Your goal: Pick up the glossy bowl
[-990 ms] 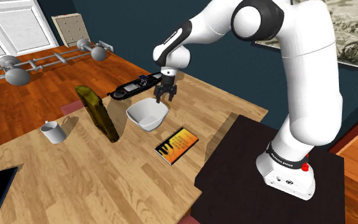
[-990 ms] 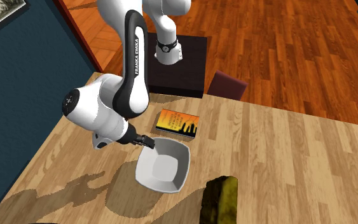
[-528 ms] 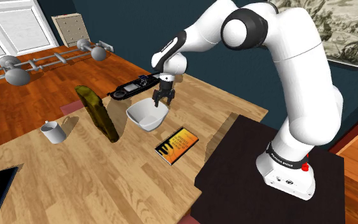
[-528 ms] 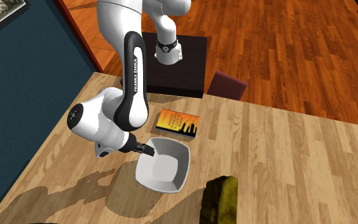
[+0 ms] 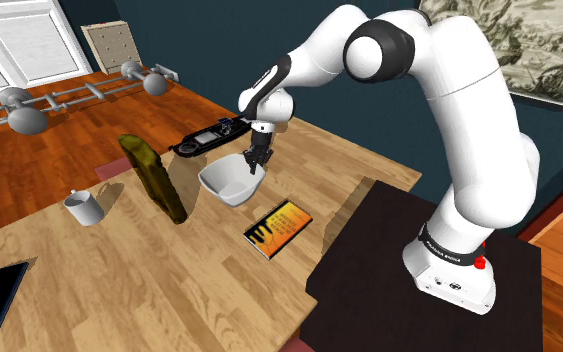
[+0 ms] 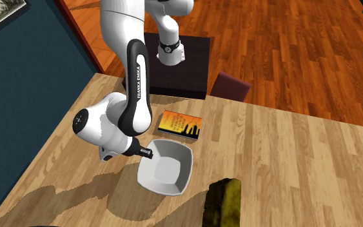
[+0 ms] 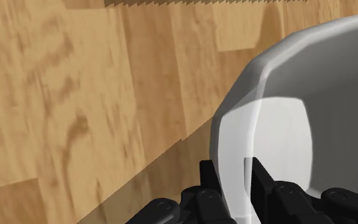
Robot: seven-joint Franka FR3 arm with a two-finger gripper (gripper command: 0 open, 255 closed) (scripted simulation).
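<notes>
On the wooden table (image 5: 169,290), a white mug (image 5: 84,208) is being seen at 9 o'clock from the white bowl (image 5: 231,182), with an olive block (image 5: 154,177) between. The bowl's 2 o'clock rim is being pinched by the gripper (image 5: 256,165), fingers (image 7: 209,175) nearly closed. An orange book (image 5: 278,227) is being seen at 4 o'clock.

The gripper (image 5: 256,162) has come down from just above the white bowl (image 5: 231,183) onto its far rim. Its fingers (image 7: 206,179), spread apart a second ago, have drawn together and now clasp the bowl's wall, one outside and one inside. The arm's elbow (image 5: 377,50) has sunk and swung toward the shoulder view's left. In the second exterior view it has dropped nearer the tabletop (image 6: 289,161).
</notes>
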